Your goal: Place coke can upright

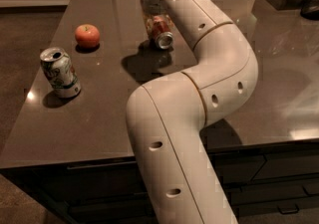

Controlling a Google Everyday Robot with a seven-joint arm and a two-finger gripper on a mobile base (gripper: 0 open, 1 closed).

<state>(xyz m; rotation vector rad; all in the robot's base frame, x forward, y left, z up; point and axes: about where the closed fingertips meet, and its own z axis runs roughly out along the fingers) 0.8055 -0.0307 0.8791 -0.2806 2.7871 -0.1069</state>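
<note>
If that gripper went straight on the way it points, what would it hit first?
Likely the dark table below it. The gripper points downward, closing around the tilted coke can.
</note>
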